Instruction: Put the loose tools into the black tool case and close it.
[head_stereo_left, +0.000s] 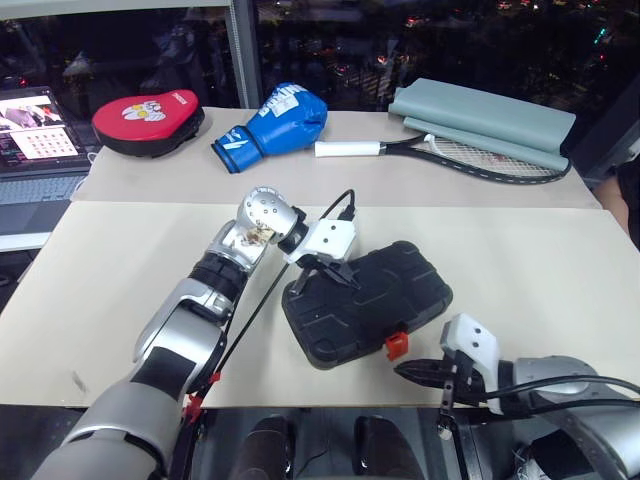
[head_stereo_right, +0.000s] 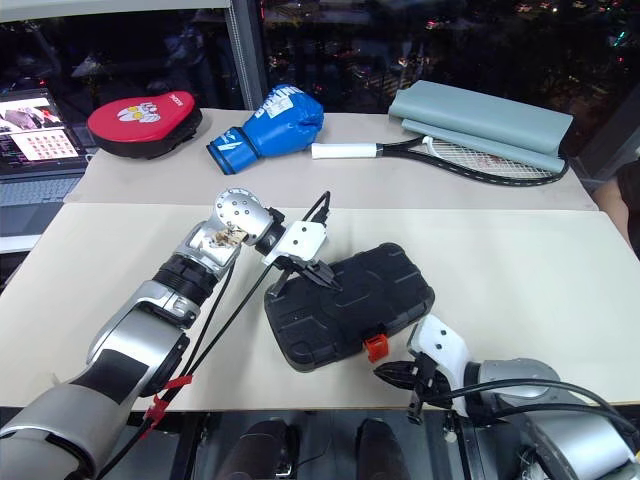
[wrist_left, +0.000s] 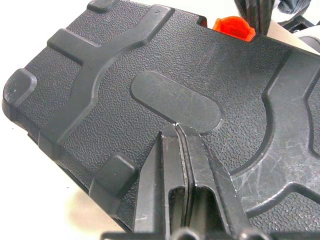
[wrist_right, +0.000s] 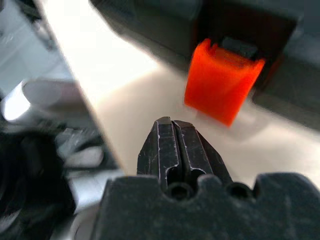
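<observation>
- Now keep your left end effector (wrist_left: 176, 131), pinched shut, pressing the black tool case (head_stereo_left: 370, 300) lid.
- Bring your right end effector (wrist_right: 171, 124), empty and closed, to the orange latch (wrist_right: 222, 80) just ahead.

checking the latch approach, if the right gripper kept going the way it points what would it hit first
Most likely the orange latch on the near edge of the closed black tool case; the shut right gripper aims just beside it, so depth leaves some doubt.
</observation>
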